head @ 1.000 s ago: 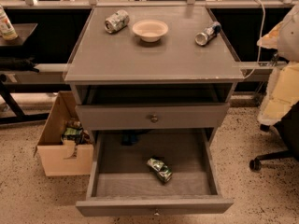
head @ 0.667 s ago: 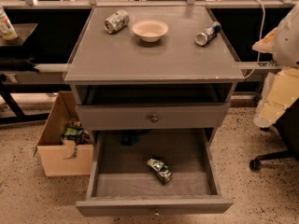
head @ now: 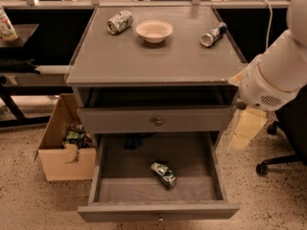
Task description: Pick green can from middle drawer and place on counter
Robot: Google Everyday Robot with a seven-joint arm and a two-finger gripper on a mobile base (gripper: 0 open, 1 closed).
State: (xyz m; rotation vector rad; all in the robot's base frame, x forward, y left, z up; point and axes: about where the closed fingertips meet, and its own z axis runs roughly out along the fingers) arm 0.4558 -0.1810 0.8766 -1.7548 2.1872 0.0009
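Observation:
The green can [head: 164, 173] lies on its side on the floor of the open middle drawer [head: 194, 157], a little right of its centre and toward the front. The counter [head: 153, 59] is the grey cabinet top above it. My gripper is in view. The white links of my arm [head: 271, 75] and the pale cream gripper fingers show, at the right of the cabinet, beside the counter's right front corner and above the drawer's right side.
On the counter's far part lie a silvery-white can [head: 119, 21], a cream bowl [head: 154, 30] and a slim silver-and-blue can [head: 213, 34]. The upper drawer front [head: 156, 120] is shut. A cardboard box [head: 60, 159] stands left of the cabinet, a chair base [head: 280, 162] to the right.
My arm has swung left from the right edge toward the cabinet's right front corner. The green can and the drawer have not moved.

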